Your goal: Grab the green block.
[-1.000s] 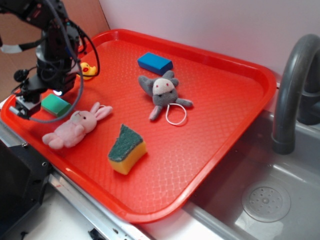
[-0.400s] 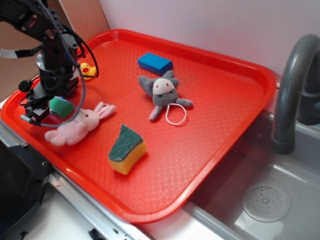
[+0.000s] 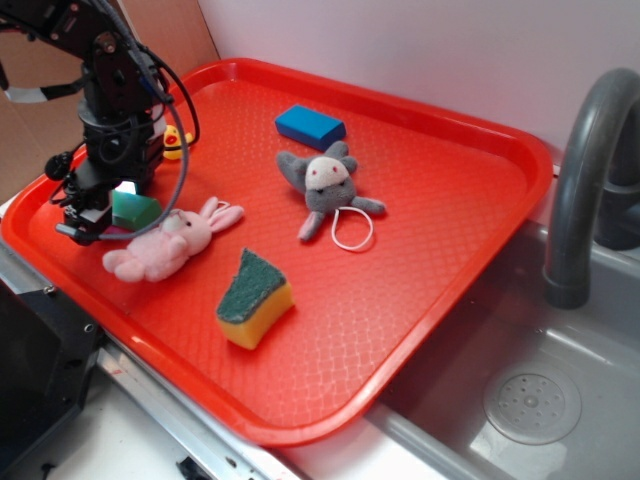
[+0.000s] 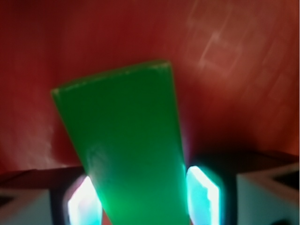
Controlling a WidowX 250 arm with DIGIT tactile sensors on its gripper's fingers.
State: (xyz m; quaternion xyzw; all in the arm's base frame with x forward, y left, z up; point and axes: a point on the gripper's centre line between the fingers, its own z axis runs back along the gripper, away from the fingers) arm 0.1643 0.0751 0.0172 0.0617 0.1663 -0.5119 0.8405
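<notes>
The wrist view is showing the gripper point(image 4: 140, 201) fingers clamping the green block point(image 4: 126, 140); the exterior view places it at the red tray's point(image 3: 420, 300) left edge, now tilted against the pink bunny point(image 3: 165, 245).

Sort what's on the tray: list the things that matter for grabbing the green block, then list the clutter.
Matters for the job:
green block, clamped between the fingers
gripper

Clutter:
pink bunny plush
grey plush
blue block
yellow sponge
rubber duck
white ring
All on the red tray.
</notes>
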